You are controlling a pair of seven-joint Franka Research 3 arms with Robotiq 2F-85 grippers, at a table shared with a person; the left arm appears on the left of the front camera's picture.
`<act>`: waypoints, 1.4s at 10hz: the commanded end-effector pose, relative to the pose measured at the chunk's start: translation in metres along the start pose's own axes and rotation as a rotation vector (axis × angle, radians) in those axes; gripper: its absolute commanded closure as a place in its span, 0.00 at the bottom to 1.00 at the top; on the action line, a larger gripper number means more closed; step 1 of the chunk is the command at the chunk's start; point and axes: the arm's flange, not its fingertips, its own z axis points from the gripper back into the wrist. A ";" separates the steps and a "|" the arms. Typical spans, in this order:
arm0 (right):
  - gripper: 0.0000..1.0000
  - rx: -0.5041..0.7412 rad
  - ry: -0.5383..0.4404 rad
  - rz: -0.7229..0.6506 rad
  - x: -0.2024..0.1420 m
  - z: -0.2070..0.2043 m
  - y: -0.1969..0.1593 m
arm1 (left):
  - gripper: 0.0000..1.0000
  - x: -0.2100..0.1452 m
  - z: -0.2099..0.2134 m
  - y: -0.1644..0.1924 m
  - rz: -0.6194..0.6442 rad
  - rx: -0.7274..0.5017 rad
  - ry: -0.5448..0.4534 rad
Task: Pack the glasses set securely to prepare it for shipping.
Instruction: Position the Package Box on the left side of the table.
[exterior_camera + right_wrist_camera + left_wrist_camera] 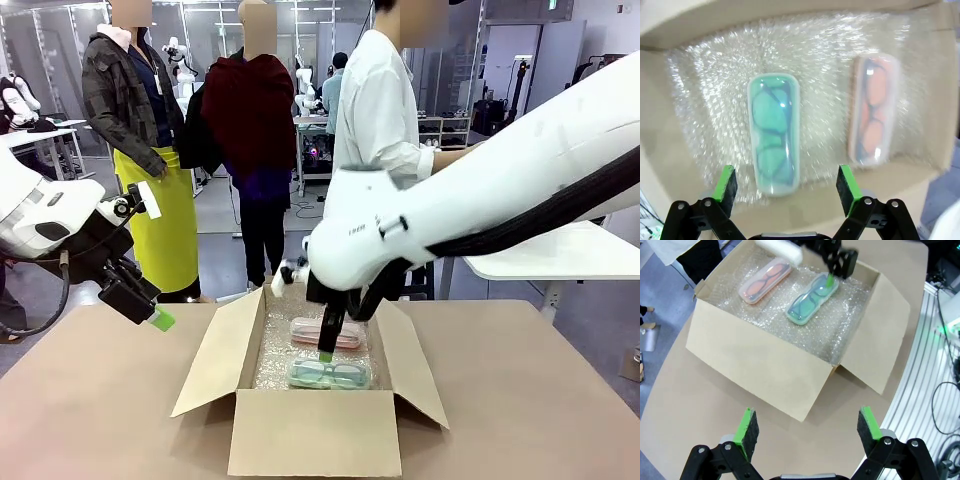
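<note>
My right pincer hangs open over the mint-green case, which lies beside the pink case on cushioning bubble wrap inside the box, while my left pincer hovers open over the bench.

1. Front view: fixed camera on the robot's side of the bench, facing across it toward the person at the far side; the cardboard box stands near, at centre.
2. Left wrist view: looks obliquely down along the left hand from outside the box, at middle range.
3. Right wrist view: looks straight down along the right hand, close above the bubble wrap.
4. Shared field: all three views take in the box interior with the mint-green case and pink case.
</note>
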 end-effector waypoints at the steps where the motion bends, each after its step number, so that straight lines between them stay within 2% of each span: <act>1: 0.00 -0.048 -0.028 -0.052 -0.037 0.059 0.014 | 0.00 -0.001 0.001 0.002 -0.010 -0.011 -0.022; 3: 0.00 -0.076 -0.076 -0.120 -0.069 0.086 0.013 | 0.00 -0.001 0.001 0.002 -0.010 -0.011 -0.022; 4: 0.00 -0.070 -0.168 -0.175 -0.098 0.100 0.012 | 0.00 -0.001 0.001 0.002 -0.010 -0.011 -0.022; 5: 0.00 -0.084 -0.209 -0.229 -0.122 0.109 0.016 | 0.00 -0.001 0.001 0.002 -0.010 -0.011 -0.022; 7: 0.00 -0.120 -0.324 -0.317 -0.170 0.130 0.039 | 0.00 -0.001 0.001 0.002 -0.010 -0.011 -0.022; 9: 0.00 -0.082 -0.420 -0.382 -0.221 0.151 0.063 | 0.00 -0.001 0.001 0.002 -0.010 -0.011 -0.022; 12: 0.00 -0.062 -0.460 -0.487 -0.261 0.177 0.076 | 0.00 -0.001 0.001 0.002 -0.010 -0.011 -0.022; 14: 0.00 -0.071 -0.454 -0.533 -0.263 0.171 0.070 | 0.00 -0.001 0.001 0.002 -0.010 -0.011 -0.022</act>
